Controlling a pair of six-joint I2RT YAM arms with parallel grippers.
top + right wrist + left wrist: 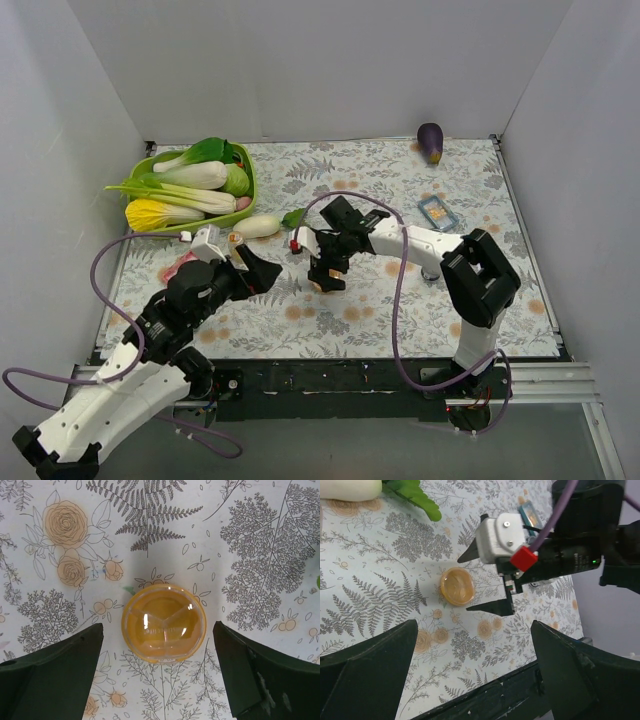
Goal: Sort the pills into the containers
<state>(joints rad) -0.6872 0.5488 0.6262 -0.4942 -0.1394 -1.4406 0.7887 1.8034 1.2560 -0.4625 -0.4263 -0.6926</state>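
Note:
The amber-orange container is a small round dish with a clear lid and three compartments, lying on the floral cloth. My right gripper hovers straight above it, open, one finger on each side and touching nothing. In the left wrist view the same container sits between the right gripper's fingers. My left gripper is open and empty, a little to the left of it. In the top view the left gripper and right gripper face each other. The pale green dish and loose pills are out of view.
A green basket of leafy vegetables stands at the back left, with a white radish beside it. A purple eggplant lies at the back right and a small blue blister card to the right. Something pink lies left of my left arm.

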